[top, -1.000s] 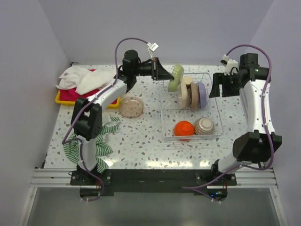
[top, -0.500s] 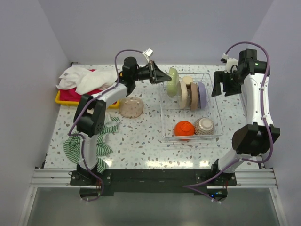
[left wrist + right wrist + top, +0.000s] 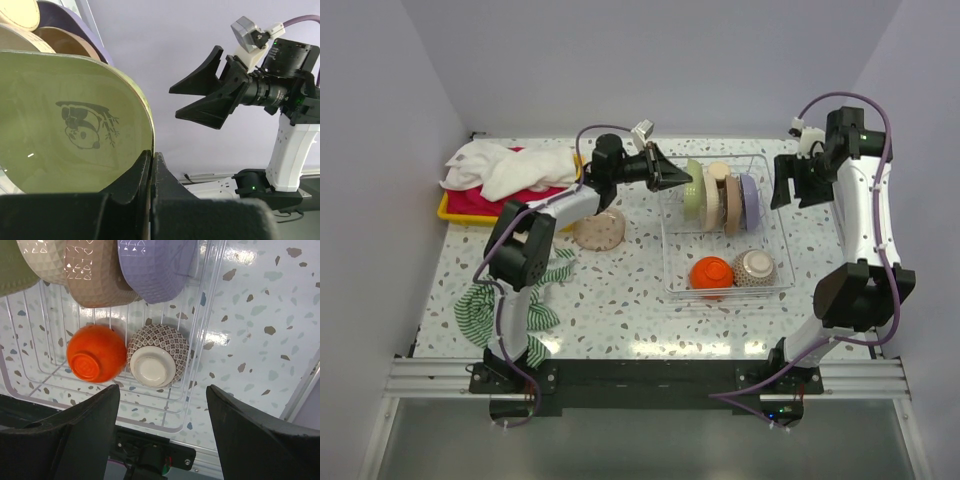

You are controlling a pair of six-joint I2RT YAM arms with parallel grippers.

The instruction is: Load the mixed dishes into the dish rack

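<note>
At 10 o'clock on the table, a yellow tray point(image 3: 448, 210) is being covered by white towels point(image 3: 505, 167), and a green striped cloth point(image 3: 485, 305) is lying at 8 o'clock. Just right of the tray, a tan plate point(image 3: 599, 228) is lying flat on the table, outside the dish rack point(image 3: 772, 215).

A green plate point(image 3: 70, 125) is being pinched at its rim by the left gripper point(image 3: 151, 159), whose fingers are being pressed together on the thin edge. The plate is being held on edge at the rack's 9 o'clock end, in the far row. Its faces are being turned towards 9 and 3 o'clock, and its long axis is running from 12 to 6. Whether it is already being borne by the wires cannot be told.

It is judged to be stiff, glazed and slippery, moderately heavy and liable to chip, so the rim is judged the right place for the grip.

Beside it, a cream plate point(image 3: 718, 192), a brown plate point(image 3: 732, 207) and a lilac plate point(image 3: 750, 198) are being kept upright in the same way. At the rack's 6 o'clock side, an orange bowl point(image 3: 711, 272) and a patterned bowl point(image 3: 756, 267) are lying upside down.

At 3 o'clock, the right gripper point(image 3: 162, 390) is being held above the rack's edge, fingers spread and gripping nothing.
</note>
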